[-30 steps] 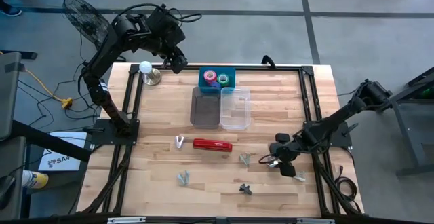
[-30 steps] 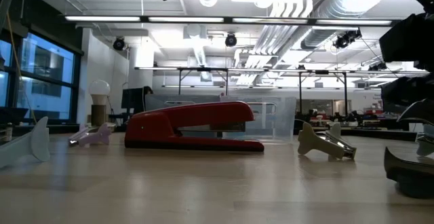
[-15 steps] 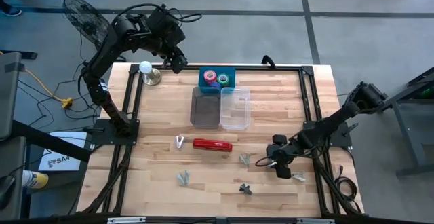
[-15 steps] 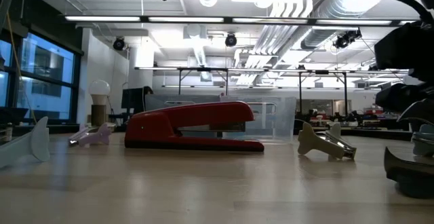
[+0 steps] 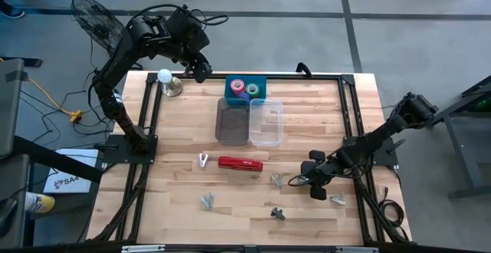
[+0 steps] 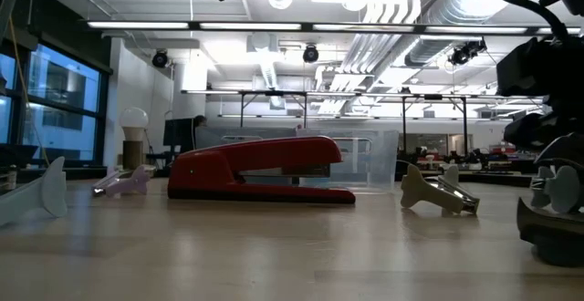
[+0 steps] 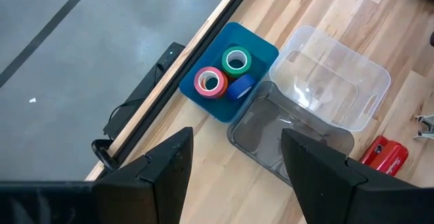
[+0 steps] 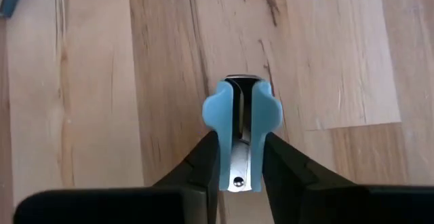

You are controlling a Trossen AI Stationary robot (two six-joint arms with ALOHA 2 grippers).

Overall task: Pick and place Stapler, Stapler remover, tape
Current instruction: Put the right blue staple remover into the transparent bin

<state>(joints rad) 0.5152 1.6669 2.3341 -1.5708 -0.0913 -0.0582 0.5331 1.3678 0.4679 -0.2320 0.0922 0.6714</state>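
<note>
Stapler remover (image 8: 239,125), lengthwise between right claw (image 8: 239,157) fingers, gripped.

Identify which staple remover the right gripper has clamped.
The light blue staple remover, pinched between the right gripper fingers; the other removers lie loose on the table.

table (image 5: 184,199): pale grained wood | stapler (image 6: 260,169): glossy red | bin (image 7: 339,88): clear, probably plastic

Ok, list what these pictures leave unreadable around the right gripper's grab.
- Right gripper: its fingers cover the sides of the light blue staple remover; whether it has left the table is hidden.
- High view: the remover is too small.
- Low view: the picture's edge cuts the gripper off.
</note>
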